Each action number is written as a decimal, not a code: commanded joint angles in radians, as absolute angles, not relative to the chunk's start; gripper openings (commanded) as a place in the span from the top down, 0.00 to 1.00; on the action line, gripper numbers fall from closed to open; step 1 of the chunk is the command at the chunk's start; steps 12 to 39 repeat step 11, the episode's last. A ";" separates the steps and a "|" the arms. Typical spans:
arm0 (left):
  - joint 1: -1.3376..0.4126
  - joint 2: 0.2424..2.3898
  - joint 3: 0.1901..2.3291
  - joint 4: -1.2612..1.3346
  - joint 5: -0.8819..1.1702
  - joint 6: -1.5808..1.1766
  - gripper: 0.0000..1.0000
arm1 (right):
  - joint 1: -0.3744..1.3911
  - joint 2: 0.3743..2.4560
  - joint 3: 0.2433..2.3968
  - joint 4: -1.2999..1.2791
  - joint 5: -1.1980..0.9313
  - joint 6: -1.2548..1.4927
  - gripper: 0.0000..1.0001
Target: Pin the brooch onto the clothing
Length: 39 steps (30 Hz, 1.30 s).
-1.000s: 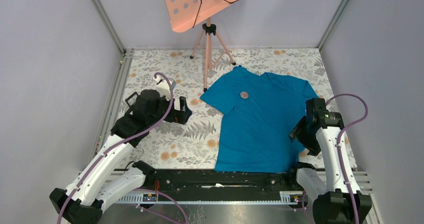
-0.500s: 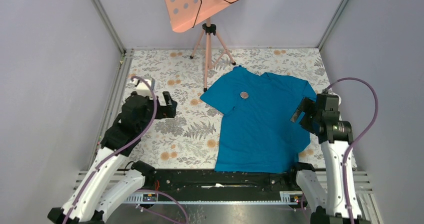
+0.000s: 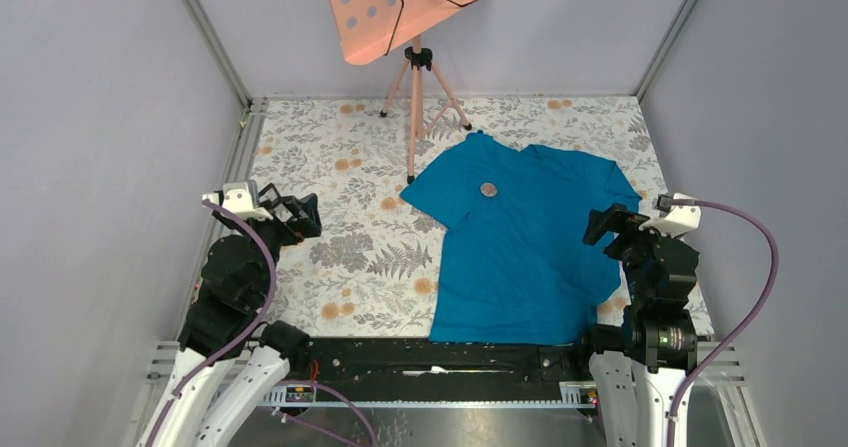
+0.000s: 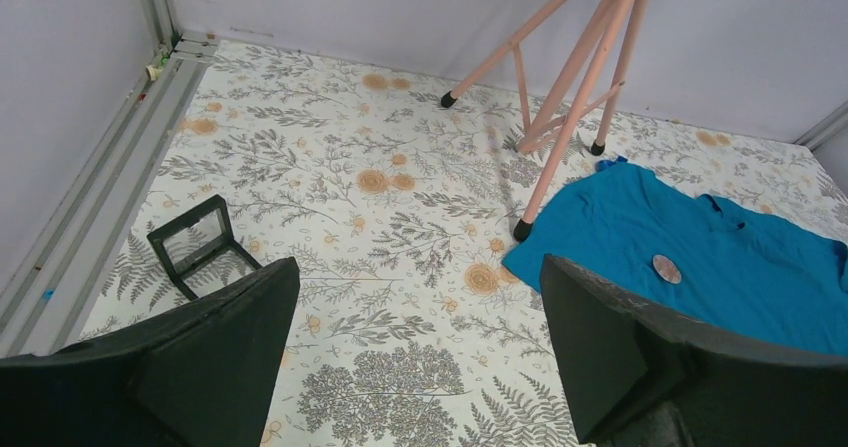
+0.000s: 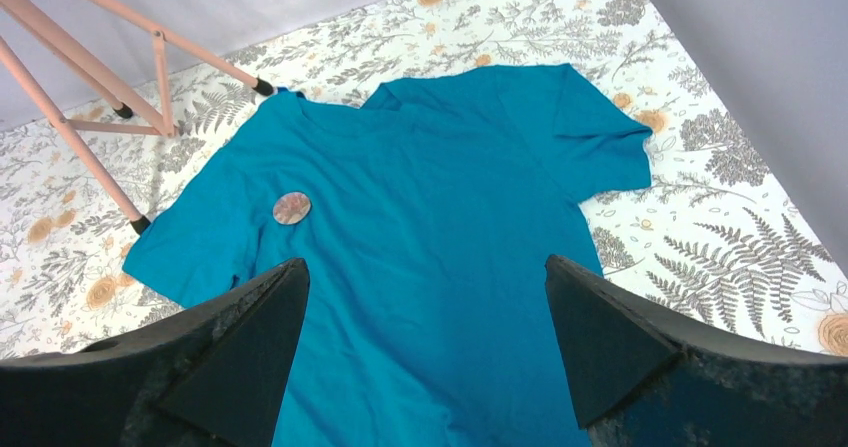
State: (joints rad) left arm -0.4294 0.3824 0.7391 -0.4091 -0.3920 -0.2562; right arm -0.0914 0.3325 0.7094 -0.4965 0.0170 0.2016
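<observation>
The clothing, a teal-blue T-shirt (image 3: 525, 247), lies spread flat on the right half of the floral table. On its upper left chest sits the brooch (image 3: 488, 189), a small round pale disc; it shows too in the left wrist view, brooch (image 4: 666, 268), and in the right wrist view, brooch (image 5: 291, 207). My left gripper (image 3: 292, 215) is pulled back at the left side, open and empty, far from the shirt. My right gripper (image 3: 612, 225) hovers high over the shirt's right edge, open with nothing between its fingers (image 5: 235, 347).
A pink music stand (image 3: 412, 2) on a tripod stands at the back, one foot (image 3: 410, 178) near the shirt's left sleeve. A small black square frame (image 4: 198, 243) lies on the table at the left. Grey walls close in both sides.
Both arms have drawn back toward their bases and lifted. The right gripper has opened wider. Shirt and brooch have not moved.
</observation>
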 commanded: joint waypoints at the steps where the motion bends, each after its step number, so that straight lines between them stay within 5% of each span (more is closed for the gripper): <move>1: -0.425 0.371 0.729 -0.342 -0.422 -0.235 0.01 | -0.087 0.324 0.710 -0.398 0.003 0.179 0.05; 39: -0.425 0.380 0.736 -0.363 -0.452 -0.242 0.01 | -0.087 0.316 0.728 -0.418 0.003 0.166 0.05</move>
